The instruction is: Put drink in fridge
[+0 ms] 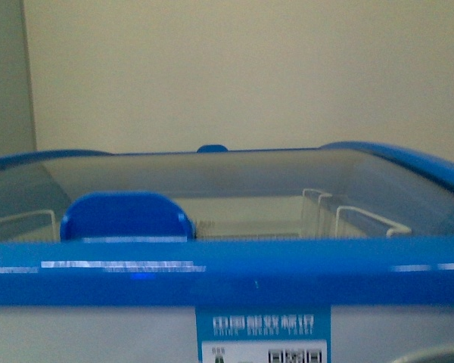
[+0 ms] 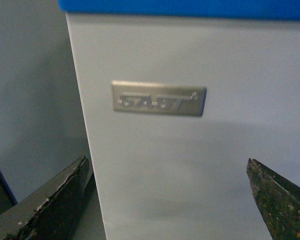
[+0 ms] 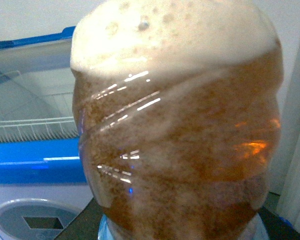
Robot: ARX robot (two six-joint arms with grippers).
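White-and-blue fridge (image 1: 98,333) stood directly ahead, wire baskets (image 1: 371,215) visible inside. Amber drink (image 3: 175,140), foaming, filled the right wrist view; the right claw's state could not be told. Left claw (image 2: 166,161) hung spread, empty. Recommended: lift clear of rim (image 1: 227,265), lower upright into basket.

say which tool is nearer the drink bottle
Right. The drink bottle sits in the right tool; the left tool, open, faces the fridge front, no bottle there.
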